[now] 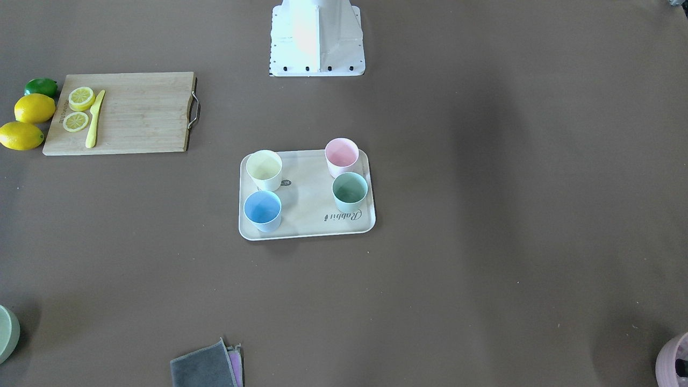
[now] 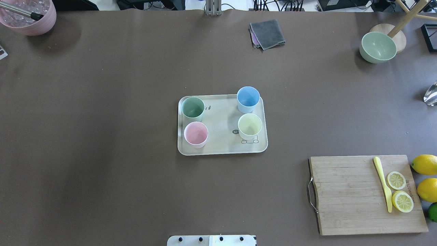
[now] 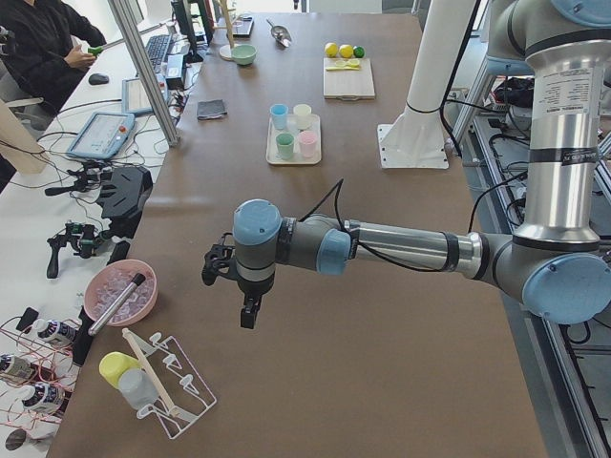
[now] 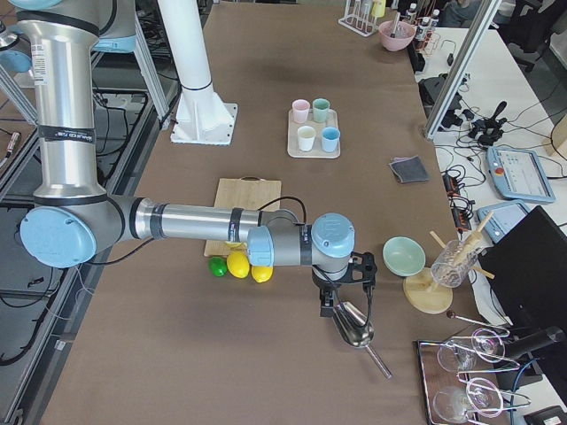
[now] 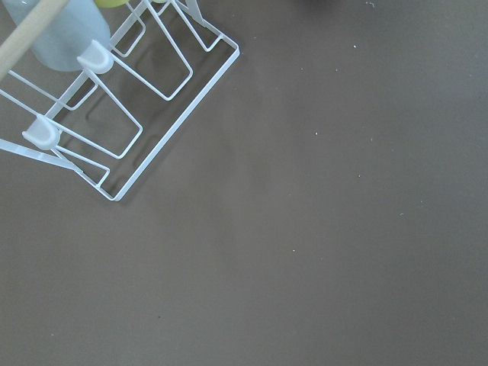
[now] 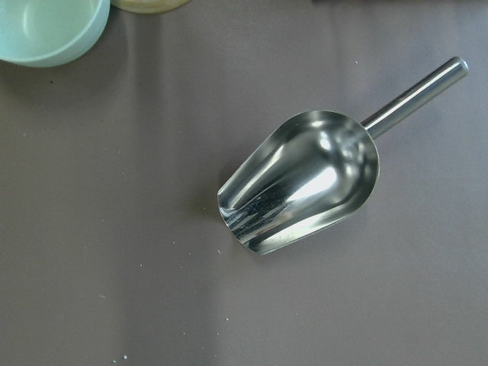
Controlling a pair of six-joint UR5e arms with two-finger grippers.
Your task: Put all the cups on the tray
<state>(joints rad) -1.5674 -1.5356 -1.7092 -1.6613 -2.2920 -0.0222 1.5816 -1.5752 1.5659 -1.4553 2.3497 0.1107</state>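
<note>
The cream tray lies at the table's middle. All four cups stand upright on it: pale yellow, light blue, pink and mint green. In the front-facing view the tray shows the same four cups. My left gripper hangs over bare table at my left end, far from the tray. My right gripper hangs at my right end, above a steel scoop. Both show only in the side views, so I cannot tell whether they are open or shut.
A wooden cutting board with lemon slices and a yellow knife lies near right, lemons beside it. A pale green dish, a grey cloth and a mauve pot stand along the far edge. A steel scoop and a wire rack lie under the wrists.
</note>
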